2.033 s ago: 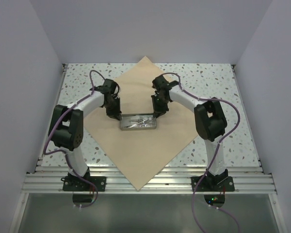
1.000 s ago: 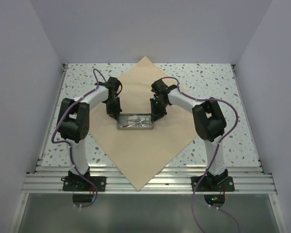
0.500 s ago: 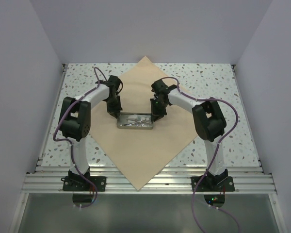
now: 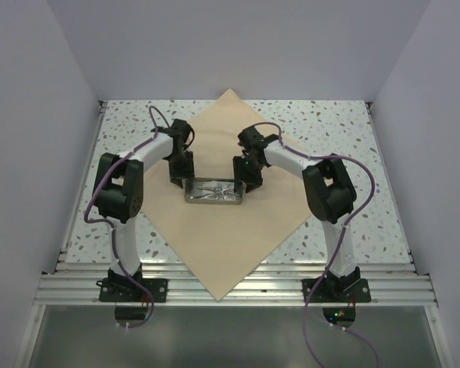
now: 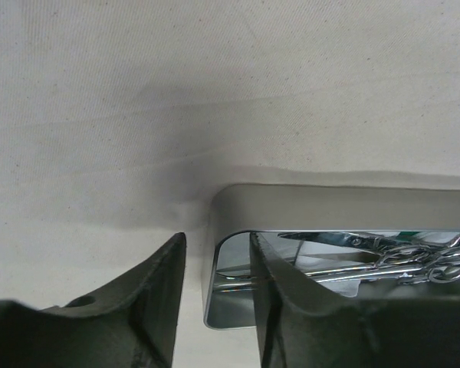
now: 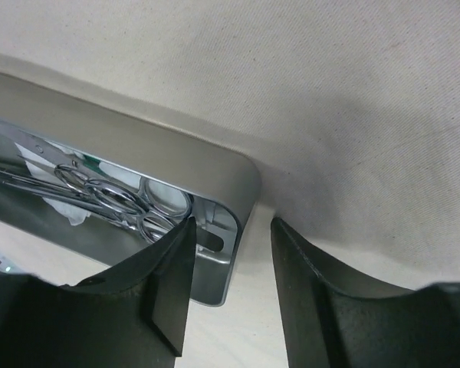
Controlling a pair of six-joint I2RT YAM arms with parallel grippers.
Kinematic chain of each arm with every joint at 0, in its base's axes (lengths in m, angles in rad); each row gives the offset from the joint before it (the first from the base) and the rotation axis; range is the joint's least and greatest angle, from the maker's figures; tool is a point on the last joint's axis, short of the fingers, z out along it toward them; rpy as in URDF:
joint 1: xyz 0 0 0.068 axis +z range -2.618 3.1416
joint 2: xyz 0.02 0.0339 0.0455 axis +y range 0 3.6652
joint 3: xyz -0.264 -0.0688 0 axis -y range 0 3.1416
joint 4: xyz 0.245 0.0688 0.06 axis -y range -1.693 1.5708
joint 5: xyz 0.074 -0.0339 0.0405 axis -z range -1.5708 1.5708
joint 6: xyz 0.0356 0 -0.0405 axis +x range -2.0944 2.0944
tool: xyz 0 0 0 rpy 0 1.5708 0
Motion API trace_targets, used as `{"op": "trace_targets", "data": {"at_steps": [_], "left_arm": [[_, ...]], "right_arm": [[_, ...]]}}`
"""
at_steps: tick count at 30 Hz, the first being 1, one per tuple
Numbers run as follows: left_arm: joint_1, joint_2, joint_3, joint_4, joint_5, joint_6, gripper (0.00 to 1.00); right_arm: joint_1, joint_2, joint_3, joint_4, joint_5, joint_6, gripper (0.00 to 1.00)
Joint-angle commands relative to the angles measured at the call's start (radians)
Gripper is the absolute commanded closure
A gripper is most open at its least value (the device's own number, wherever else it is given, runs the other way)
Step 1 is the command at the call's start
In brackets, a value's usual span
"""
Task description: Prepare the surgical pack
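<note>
The surgical pack's tan wrap (image 4: 222, 245) lies flat as a wide diamond on the table. A shiny metal tray (image 4: 213, 192) with scissors (image 5: 414, 261) and other steel instruments rests on its middle. My left gripper (image 4: 180, 181) is at the tray's left end, open. Its fingers (image 5: 169, 307) straddle the end wall of the tray (image 5: 330, 207) with a gap on each side. My right gripper (image 4: 244, 181) is at the right end, open too. Its fingers (image 6: 299, 291) straddle the end wall of the tray (image 6: 138, 146), one inside next to the scissors (image 6: 100, 195).
Speckled tabletop (image 4: 123, 123) shows around the wrap, whose near corner overhangs the aluminium rail (image 4: 230, 287) at the front. Purple-white walls close in the left, right and back. Both arm bases stand on the rail.
Both grippers' jaws have parted from the tray's end walls, which they pinched before. The tray came a little left and farther back over two seconds and now rests on the wrap.
</note>
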Motion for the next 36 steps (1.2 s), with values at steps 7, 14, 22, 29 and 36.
{"op": "trace_targets", "data": {"at_steps": [7,14,22,29,36], "left_arm": [[0.008,-0.063,0.002,0.037,0.027,0.039,0.49],[0.005,-0.032,-0.046,0.109,0.13,0.054,0.6],[-0.01,-0.017,-0.024,0.148,0.196,0.039,0.7],[-0.021,-0.009,-0.018,0.142,0.193,0.034,0.7],[-0.018,-0.023,-0.024,0.125,0.147,0.039,0.52]], "right_arm": [[0.004,-0.056,0.064,-0.076,0.07,-0.03,0.34],[-0.001,-0.059,0.024,-0.087,0.073,-0.032,0.36],[-0.014,-0.059,-0.003,-0.057,0.031,-0.009,0.64],[-0.03,-0.048,0.004,-0.053,0.03,-0.016,0.69],[-0.041,-0.042,0.015,-0.063,0.03,-0.033,0.58]]}}
